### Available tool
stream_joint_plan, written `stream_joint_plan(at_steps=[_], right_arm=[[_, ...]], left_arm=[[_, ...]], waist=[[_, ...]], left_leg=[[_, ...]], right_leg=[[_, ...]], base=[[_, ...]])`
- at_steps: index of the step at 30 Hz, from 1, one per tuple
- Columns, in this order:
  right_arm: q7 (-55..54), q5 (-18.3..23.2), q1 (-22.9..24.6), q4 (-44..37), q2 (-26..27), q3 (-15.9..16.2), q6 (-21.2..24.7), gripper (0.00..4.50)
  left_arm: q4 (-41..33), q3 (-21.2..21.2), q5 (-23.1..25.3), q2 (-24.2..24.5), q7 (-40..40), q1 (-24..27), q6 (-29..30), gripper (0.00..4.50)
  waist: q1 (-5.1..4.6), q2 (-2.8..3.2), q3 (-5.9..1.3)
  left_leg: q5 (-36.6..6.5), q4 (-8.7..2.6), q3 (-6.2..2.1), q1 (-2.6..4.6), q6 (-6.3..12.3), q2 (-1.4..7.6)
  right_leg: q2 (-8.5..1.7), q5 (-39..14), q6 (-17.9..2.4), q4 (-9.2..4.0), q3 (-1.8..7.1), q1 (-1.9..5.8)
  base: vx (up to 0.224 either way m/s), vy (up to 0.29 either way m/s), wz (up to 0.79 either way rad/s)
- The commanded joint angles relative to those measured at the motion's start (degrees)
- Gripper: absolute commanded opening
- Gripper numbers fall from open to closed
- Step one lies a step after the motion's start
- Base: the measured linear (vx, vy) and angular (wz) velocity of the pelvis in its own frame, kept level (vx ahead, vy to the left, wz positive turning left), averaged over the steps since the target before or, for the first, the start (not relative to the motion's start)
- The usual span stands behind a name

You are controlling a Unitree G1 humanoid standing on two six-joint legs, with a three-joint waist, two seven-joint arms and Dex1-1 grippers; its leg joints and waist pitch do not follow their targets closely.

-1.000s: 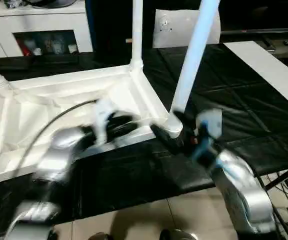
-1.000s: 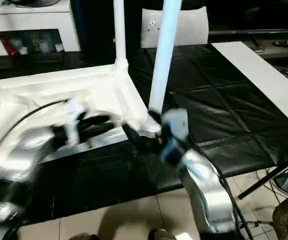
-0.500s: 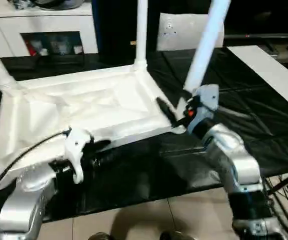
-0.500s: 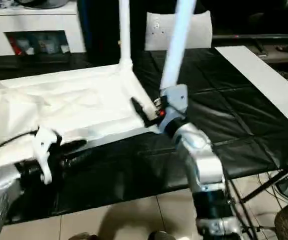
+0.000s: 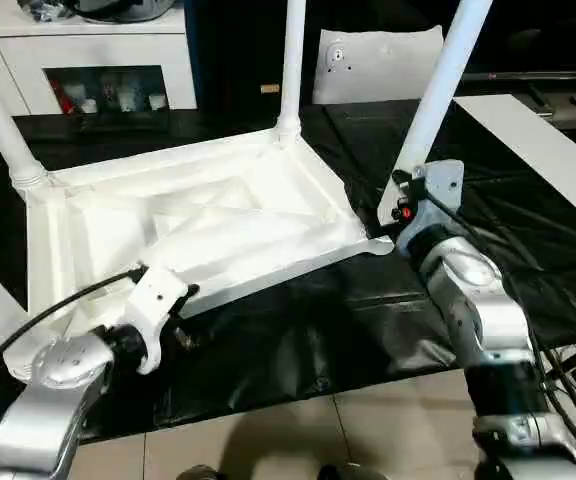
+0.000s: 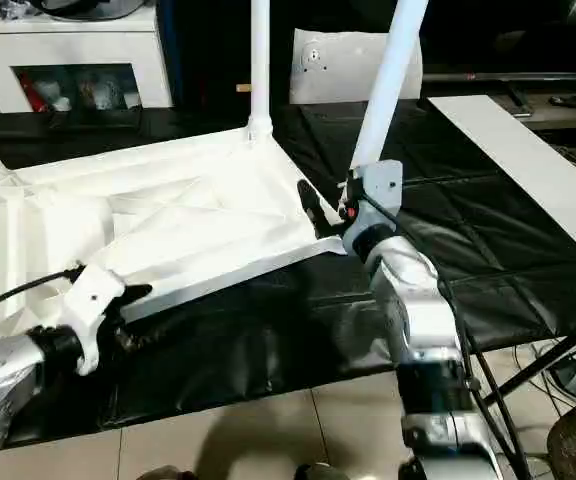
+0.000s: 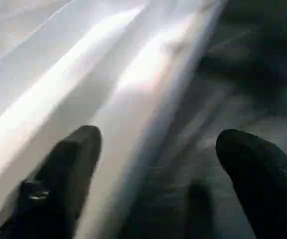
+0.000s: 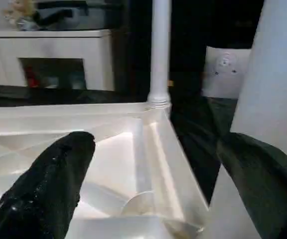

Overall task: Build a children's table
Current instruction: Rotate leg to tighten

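Hovering left hand (image 7: 156, 164) open, table (image 5: 203, 225) edge

Dim room, blurred wrist views.

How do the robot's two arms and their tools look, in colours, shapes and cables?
Both forearms are rounded, glossy silver shells. Each ends in a white plastic wrist block and a tool of two thick, rounded black fingers: the left tool, the right tool. A black cable loops to the left wrist. The right wrist block carries a small red mark and a black cable.

Upright legs (image 5: 438, 100) fence the table (image 5: 198, 230) corners; the black mat (image 5: 528, 260) rightward seems clear.
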Motion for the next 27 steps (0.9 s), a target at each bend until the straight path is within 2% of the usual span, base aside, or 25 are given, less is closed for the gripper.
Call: stream_joint_plan(at_steps=[1,3,4,6,7,9,10,12,14,18,21,22,23,25,26,27], right_arm=[[1.2,0.1,1.9,-2.6,-0.2,1.9,0.5,4.5],[1.4,0.1,3.9,-4.5,-0.2,2.9,0.9,4.5],[1.6,0.1,5.0,-5.6,-0.3,3.4,1.1,4.5],[1.6,-0.1,6.1,-6.7,-0.4,3.9,1.2,4.5],[1.7,-0.3,6.6,-7.2,-0.4,4.2,1.2,4.5],[2.1,-0.7,8.5,-9.1,-0.7,4.9,1.5,4.5],[2.4,-1.1,9.6,-10.2,-1.0,5.4,1.7,4.5],[2.6,-1.5,11.1,-11.7,-1.5,6.1,2.1,4.5],[2.5,-1.8,11.9,-12.5,-1.7,6.5,2.3,4.5],[1.8,-2.0,13.5,-14.3,-1.6,7.1,3.2,4.5],[1.5,-1.9,14.3,-15.4,-1.5,7.4,3.9,4.5],[0.8,-1.3,15.3,-16.9,-0.9,7.3,4.9,4.5],[0.8,-1.3,15.3,-16.9,-0.9,7.3,4.9,4.5],[-1.0,0.8,16.7,-19.5,0.6,6.2,8.9,4.5],[-2.4,2.0,17.7,-21.6,1.5,5.5,11.5,4.5],[-2.7,2.2,17.9,-22.1,1.6,5.4,11.9,4.5]], left_arm=[[2.8,-0.5,2.0,-0.1,2.7,-2.2,-1.4,4.49],[4.4,-0.3,2.9,-0.7,4.9,-3.9,-2.6,4.49],[5.1,-0.4,3.4,-0.9,5.7,-4.6,-3.2,4.49],[5.6,-0.5,4.0,-1.0,6.5,-5.1,-3.8,4.49],[6.1,-0.6,4.3,-1.0,7.0,-5.5,-4.2,4.49],[7.3,-0.7,5.2,-1.2,8.9,-6.6,-5.3,4.49],[8.0,-0.6,5.6,-1.6,10.1,-7.3,-5.8,4.49],[9.3,-0.4,6.4,-2.3,12.0,-8.4,-6.7,4.49],[10.5,-0.4,7.1,-2.8,13.6,-9.3,-7.7,4.49],[11.2,0.6,6.6,-5.2,16.9,-10.7,-9.1,4.49],[10.4,1.7,4.3,-7.5,17.5,-10.5,-10.6,4.49],[8.2,3.2,-0.7,-10.9,16.5,-9.3,-11.8,4.49],[8.2,3.2,-0.7,-10.9,16.5,-9.3,-11.8,4.49],[4.8,4.5,-5.2,-14.2,16.2,-7.1,-9.8,4.49],[2.6,4.9,-6.2,-15.8,17.4,-5.3,-7.8,4.49],[2.2,5.0,-6.3,-16.0,17.7,-4.9,-7.4,4.49]], waist=[[-0.33,0.85,-3.7],[-0.38,0.75,-3.76],[-0.36,0.75,-3.85],[-0.28,0.71,-3.84],[-0.15,1.84,-3.78],[-0.3,1.09,-3.84],[-0.26,1.71,-3.73],[-0.26,1.42,-3.82],[-0.33,1.38,-3.79],[-0.34,1.29,-3.76],[-0.3,1.21,-3.72],[-0.33,1.16,-3.66],[-0.25,1.11,-3.7],[-0.33,0.64,-3.8],[-0.21,0.8,-3.73],[-0.25,0.74,-3.72]], left_leg=[[-23.6,-4.89,-1.48,0.67,-1.12,2.32],[-23.1,-4.91,-1.43,0.69,-0.96,2.5],[-23.5,-4.76,-1.37,0.94,-0.91,2.5],[-22.8,-4.86,-1.36,0.62,-0.65,2.54],[-23.3,-4.89,-1.51,0.85,-0.81,2.52],[-23.5,-4.77,-1.38,0.82,-0.78,2.46],[-23.8,-4.87,-1.43,0.83,-0.88,2.51],[-24.2,-4.8,-1.43,0.86,-0.86,2.48],[-24.2,-4.8,-1.52,0.63,-0.68,2.44],[-24.7,-4.64,-1.61,0.78,-0.65,2.44],[-25.0,-4.54,-1.6,0.84,-0.54,2.42],[-25.0,-4.54,-1.57,0.69,-0.37,2.4],[-24.8,-4.49,-1.53,0.72,-0.37,2.44],[-24.4,-4.52,-1.61,0.42,-0.19,2.53],[-23.7,-4.69,-1.56,0.32,-0.21,2.84],[-23.8,-4.67,-1.54,0.23,-0.11,2.71]], right_leg=[[-2.57,-31.3,-2.6,-5.15,2.46,1.61],[-2.63,-29.7,-3.6,-5.06,2.58,1.55],[-2.62,-29.4,-4.2,-4.97,2.61,1.37],[-2.68,-28.8,-4.3,-4.93,2.64,1.64],[-2.68,-28.8,-4.7,-4.82,2.61,1.51],[-2.62,-28.7,-4.5,-5.01,2.59,1.55],[-2.52,-28.4,-4.6,-5.1,2.59,1.54],[-2.48,-28.1,-4.6,-5.06,2.5,1.55],[-2.57,-28.5,-4.4,-5.1,2.41,1.74],[-2.67,-30.9,-3.9,-5.48,2.21,1.62],[-2.73,-32.2,-3.4,-5.78,2.09,1.48],[-2.79,-32.5,-3.3,-5.85,2.08,1.57],[-2.93,-32.6,-3.5,-5.9,2.09,1.57],[-2.93,-32.1,-3.8,-5.68,2.1,1.7],[-2.86,-30.4,-4.2,-5.43,2.35,1.59],[-2.75,-30.6,-3.9,-5.46,2.25,1.59]], base=[[0.0,0.0,0.0],[0.0,0.0,0.0],[0.0,0.0,0.0],[0.0,0.0,0.0],[0.0,0.0,0.0],[0.0,0.0,0.0],[0.0,0.0,0.0],[0.0,0.0,0.0],[0.0,0.0,0.0],[0.0,0.0,0.0],[0.0,0.0,0.0],[0.0,0.0,0.0],[0.0,0.0,0.0],[0.0,0.0,0.0],[0.0,0.0,0.0],[0.0,0.0,0.0]])
